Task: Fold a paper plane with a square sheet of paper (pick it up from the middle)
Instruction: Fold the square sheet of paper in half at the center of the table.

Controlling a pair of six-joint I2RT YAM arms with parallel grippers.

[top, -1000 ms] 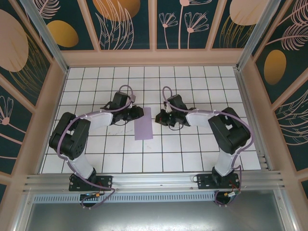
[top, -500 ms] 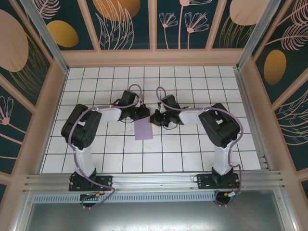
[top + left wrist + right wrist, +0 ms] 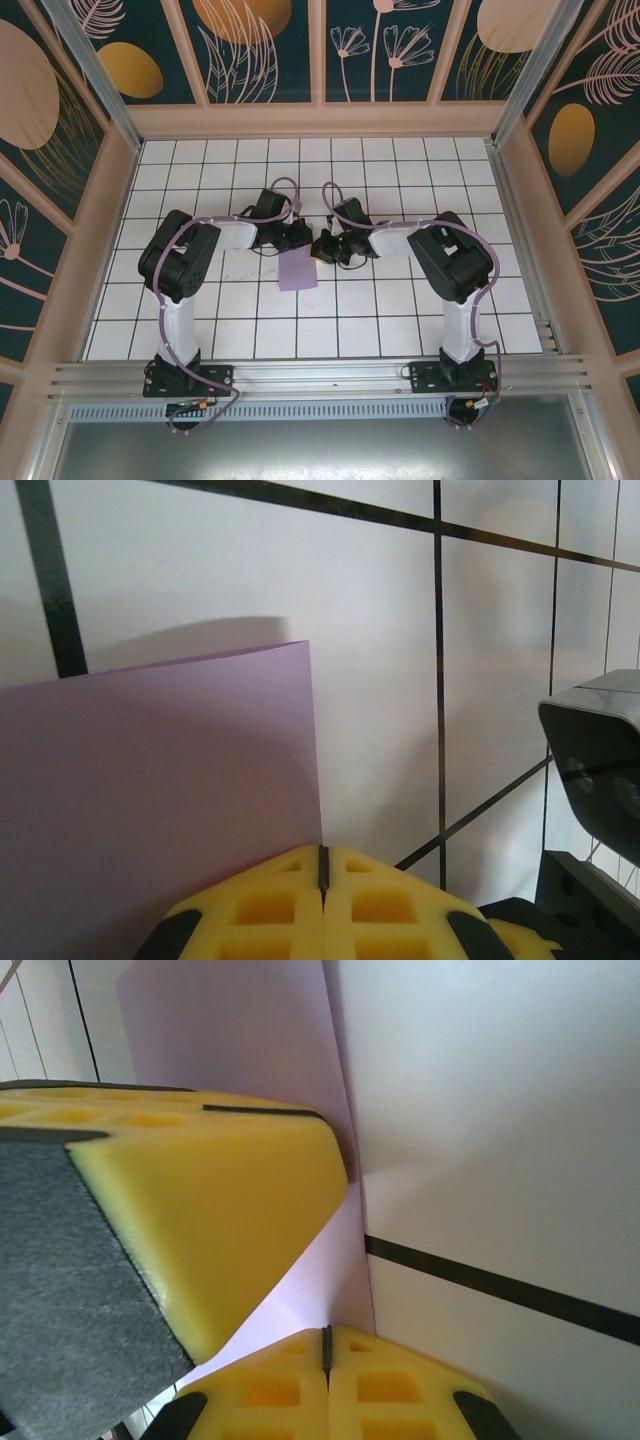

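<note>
Currently the thin lilac-purple matte sheet of paper (image 3: 298, 272) lies mid-table on the white tiled tabletop (image 3: 400, 320). Its right edge is at the left gripper (image 3: 323, 868), jaws pressed together. The right gripper (image 3: 326, 1348) is shut at the same edge, just beside it. The sheet is already folded into a narrow rectangle. No dart shape has been formed yet.

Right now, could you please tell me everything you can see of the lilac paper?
The sheet of paper is plain, matte lilac, thin and smooth, showing as a small rectangle in the middle of the tiled table. The shut left gripper and right gripper are side by side at its right edge.
</note>
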